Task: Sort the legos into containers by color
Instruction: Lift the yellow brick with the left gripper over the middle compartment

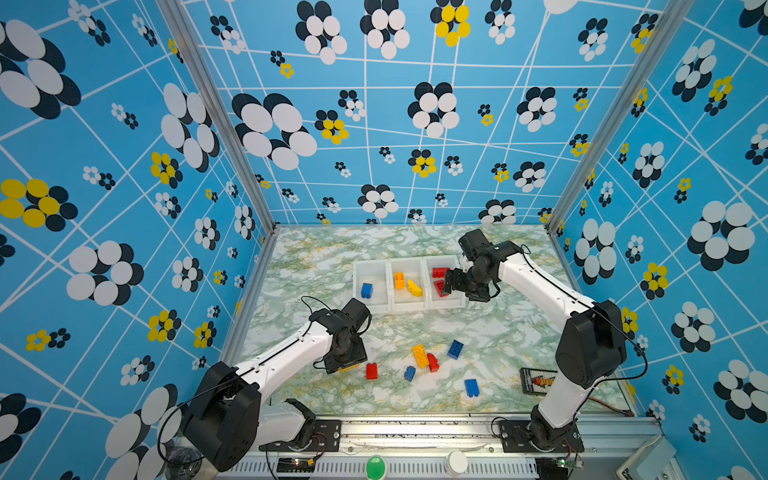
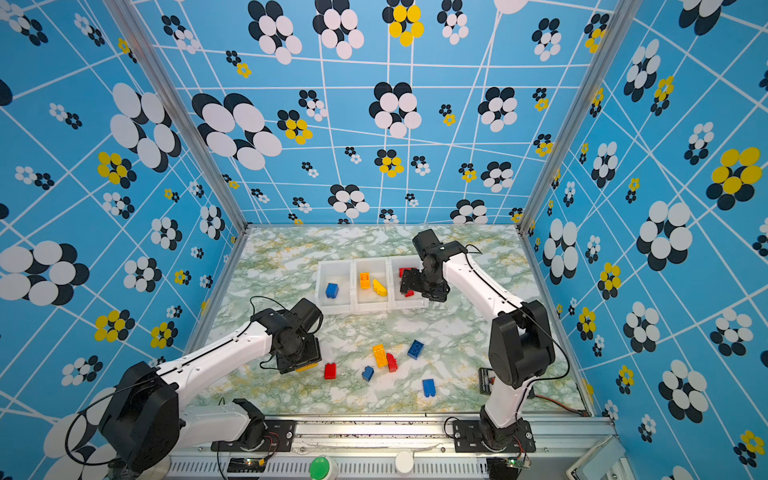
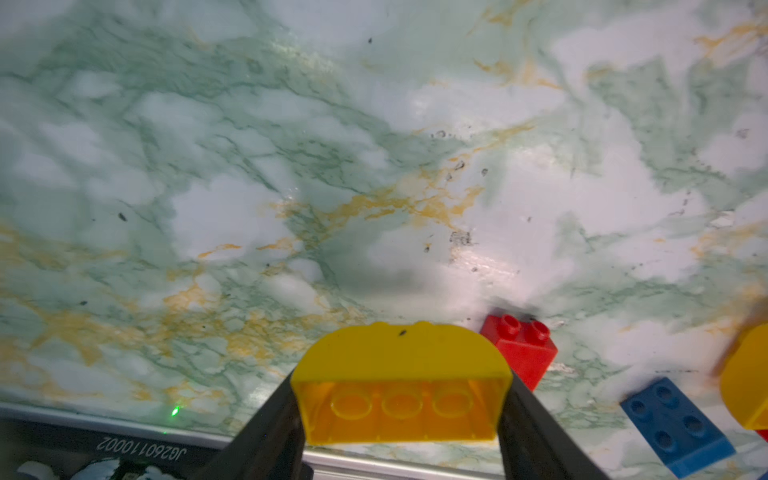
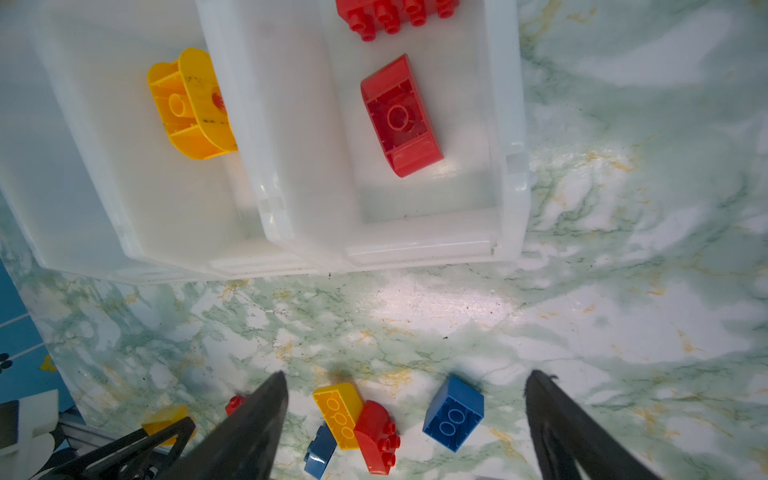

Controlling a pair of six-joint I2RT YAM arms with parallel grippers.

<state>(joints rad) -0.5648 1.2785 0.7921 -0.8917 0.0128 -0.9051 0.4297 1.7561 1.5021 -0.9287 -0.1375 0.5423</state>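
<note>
Yellow brick [image 3: 399, 357]: rounded, lower centre of left wrist view, gripped by its ends, hollow side up.
Left gripper [image 3: 401, 409]: jaws half-wide, clamping that brick.
Middle bin [image 1: 409, 308]: holds yellows, so the likely destination.
Right gripper [image 4: 409, 376]: jaws wide, empty, beside the red bin [image 4: 415, 245].
Loose bricks [image 1: 422, 355]: lower centre of a top view, unsorted.

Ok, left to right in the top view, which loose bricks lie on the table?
Square red plastic brick → long yellow plastic brick → dark blue studded brick → lighter blue brick nearest the front edge.
</note>
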